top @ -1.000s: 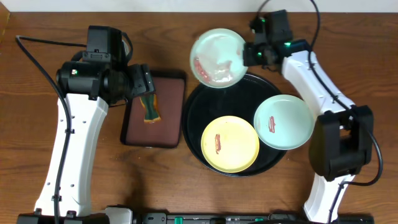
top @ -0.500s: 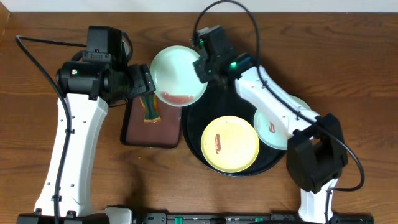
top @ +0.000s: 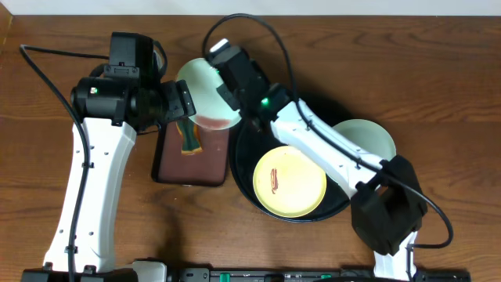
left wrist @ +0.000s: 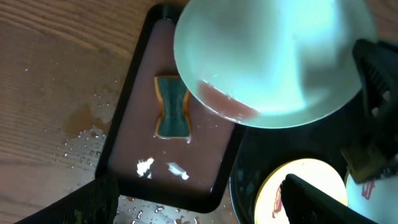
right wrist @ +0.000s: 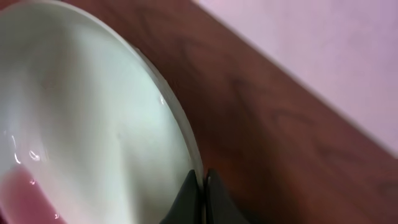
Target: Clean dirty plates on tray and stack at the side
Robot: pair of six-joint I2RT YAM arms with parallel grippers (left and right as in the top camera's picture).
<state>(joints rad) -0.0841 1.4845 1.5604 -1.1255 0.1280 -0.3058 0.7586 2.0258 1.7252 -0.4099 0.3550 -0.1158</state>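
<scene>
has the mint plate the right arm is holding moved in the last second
Yes. The plate, pinched in the right gripper, went left: from over the black tray far rim to above the far right corner of the brown tray.

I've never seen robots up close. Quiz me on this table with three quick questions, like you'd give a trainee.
1. True or false: the yellow plate lies on the black tray.
2. Fill in: the mint-green plate held in the air is pinched at its rim by the ____ claw.
3. What lies on the brown rectangular tray? A) a sponge B) a fork C) a cup

Key
1. True.
2. Right: the right claw is shut on the rim.
3. A, the sponge.
</scene>
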